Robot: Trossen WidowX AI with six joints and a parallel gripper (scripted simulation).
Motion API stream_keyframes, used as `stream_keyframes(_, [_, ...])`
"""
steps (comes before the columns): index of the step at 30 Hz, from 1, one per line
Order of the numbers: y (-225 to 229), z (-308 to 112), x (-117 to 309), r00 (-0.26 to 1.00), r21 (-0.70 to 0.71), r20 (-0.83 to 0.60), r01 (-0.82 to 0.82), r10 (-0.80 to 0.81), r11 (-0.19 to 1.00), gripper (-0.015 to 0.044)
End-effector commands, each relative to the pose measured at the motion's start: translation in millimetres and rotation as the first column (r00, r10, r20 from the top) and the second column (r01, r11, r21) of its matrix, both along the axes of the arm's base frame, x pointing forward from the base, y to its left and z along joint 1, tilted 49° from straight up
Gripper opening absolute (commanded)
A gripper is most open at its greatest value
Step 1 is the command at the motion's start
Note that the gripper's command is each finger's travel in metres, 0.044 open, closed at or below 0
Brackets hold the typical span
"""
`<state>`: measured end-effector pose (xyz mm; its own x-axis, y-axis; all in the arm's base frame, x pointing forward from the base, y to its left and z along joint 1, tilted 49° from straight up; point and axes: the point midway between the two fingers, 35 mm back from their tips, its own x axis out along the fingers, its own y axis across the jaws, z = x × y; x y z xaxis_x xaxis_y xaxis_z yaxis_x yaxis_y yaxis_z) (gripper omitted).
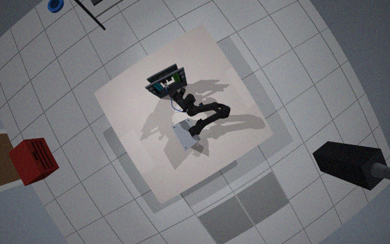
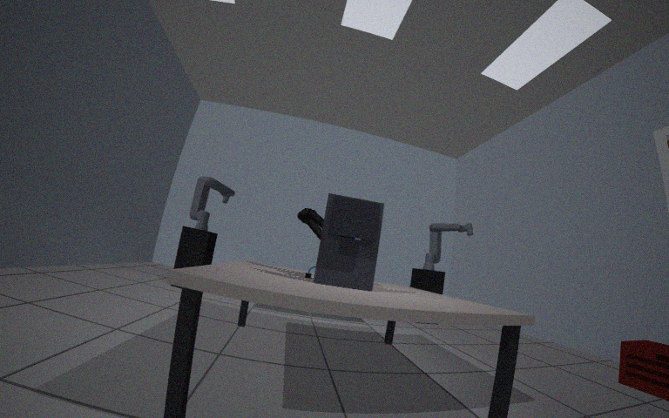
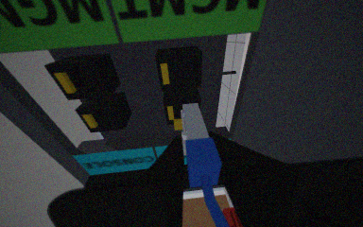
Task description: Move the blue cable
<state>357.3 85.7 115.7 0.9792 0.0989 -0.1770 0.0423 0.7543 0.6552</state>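
Blue-cable plug pinched in my gripper, at the port block.
My gripper (image 1: 167, 88) (image 3: 194, 138) clamps the plug (image 3: 203, 158), its clear nose beside the black ports (image 3: 182, 101); seating cannot be confirmed. From the ports, the green MGMT label (image 3: 188, 19) lies opposite the teal CONSOLE label (image 3: 114, 162).
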Motion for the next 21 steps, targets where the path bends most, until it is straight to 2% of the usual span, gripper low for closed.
stream_keyframes(1, [1.1, 0.7, 0.0, 1.0, -0.002, 0.004, -0.008, 0.008, 1.0, 0.0])
stream_keyframes(21, [0.9, 1.8, 5.1, 1.0, -0.002, 0.005, -0.009, 0.009, 1.0, 0.0])
